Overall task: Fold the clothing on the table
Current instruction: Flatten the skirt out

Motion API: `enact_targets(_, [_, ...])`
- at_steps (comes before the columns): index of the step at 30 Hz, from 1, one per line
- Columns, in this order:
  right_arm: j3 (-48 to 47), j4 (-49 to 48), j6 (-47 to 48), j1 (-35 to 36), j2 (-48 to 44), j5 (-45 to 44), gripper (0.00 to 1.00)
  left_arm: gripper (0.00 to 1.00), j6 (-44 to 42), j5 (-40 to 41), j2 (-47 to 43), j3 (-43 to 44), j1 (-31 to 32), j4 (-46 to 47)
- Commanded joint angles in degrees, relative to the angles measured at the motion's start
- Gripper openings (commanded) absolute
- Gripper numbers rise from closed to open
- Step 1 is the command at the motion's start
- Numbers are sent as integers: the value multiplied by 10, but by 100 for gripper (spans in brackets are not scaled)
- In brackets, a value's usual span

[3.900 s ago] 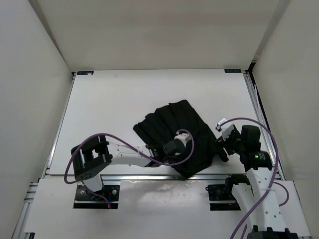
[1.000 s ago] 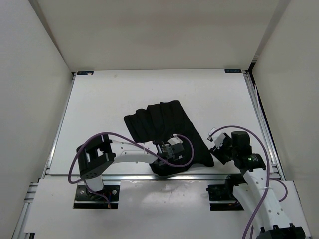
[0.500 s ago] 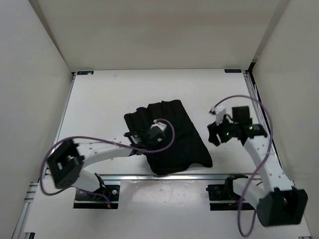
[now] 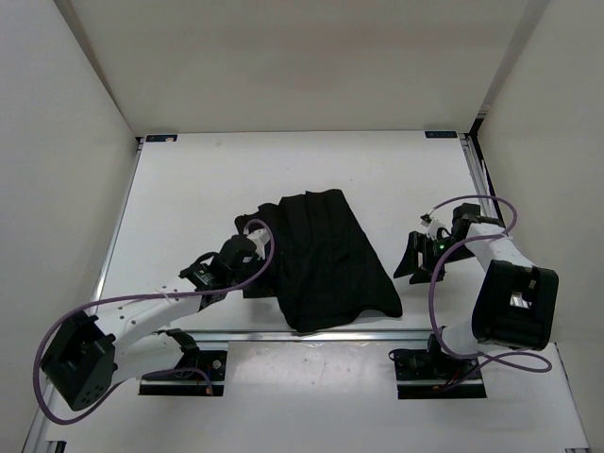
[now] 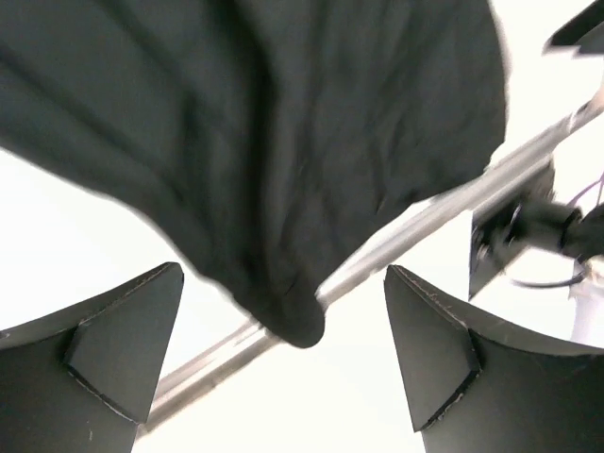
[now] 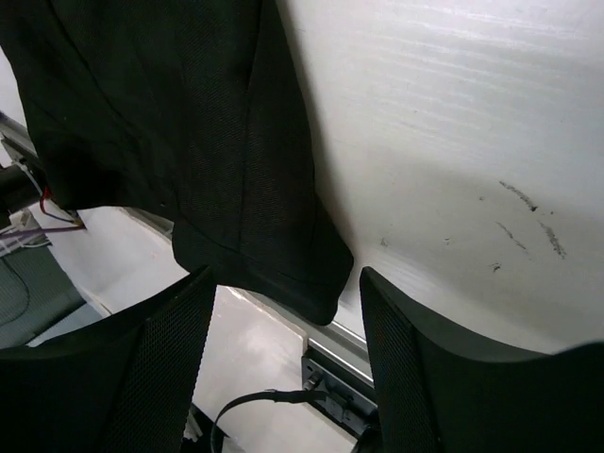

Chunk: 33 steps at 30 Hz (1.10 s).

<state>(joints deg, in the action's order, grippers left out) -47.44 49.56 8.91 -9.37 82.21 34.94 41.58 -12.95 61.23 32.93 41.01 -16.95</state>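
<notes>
Clothing (image 4: pixel 326 260): black pleated garment, spread on the tabletop (image 4: pixel 208 189) between the two hands, its near corner at the front rail (image 4: pixel 245 335).
Left hand (image 5: pixel 283 274): released, jaws wide, empty, at the garment's left edge.
Right hand (image 4: pixel 413 257): parted, empty, just off the right hem.
Handling: pinch one outer edge low, catch every layer, carry it across evenly.
Change: a second ago the left hand sat over the near corner; it has since withdrawn leftward.
</notes>
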Motion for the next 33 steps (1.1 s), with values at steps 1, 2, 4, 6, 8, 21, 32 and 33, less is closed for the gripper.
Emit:
enact_targets(1, [2,-10,-33,7,-11,3,67,99,53,-50,3,-44,20,47])
enact_targets(2, [6,-10,-27,9,-7,12,68,99,62,-52,3,-51,26,53])
enact_targets(4, [4,-10,-23,21,-2,18,68,99,70,-49,0,-77,39,79])
enact_targets(6, [10,-17,-21,33,10,17,68,99,87,-50,-4,-97,36,97])
enact_targets(8, [7,-20,-23,55,29,9,66,98,92,-51,-2,-109,34,108])
enact_targets(21, [20,-35,-13,93,127,21,51,99,120,-51,49,-126,49,193])
enact_targets(32, [24,-44,5,97,114,23,0,46,91,-53,72,-111,18,200])
enact_targets(33, [24,-50,8,95,111,23,0,27,87,-56,64,-111,14,196])
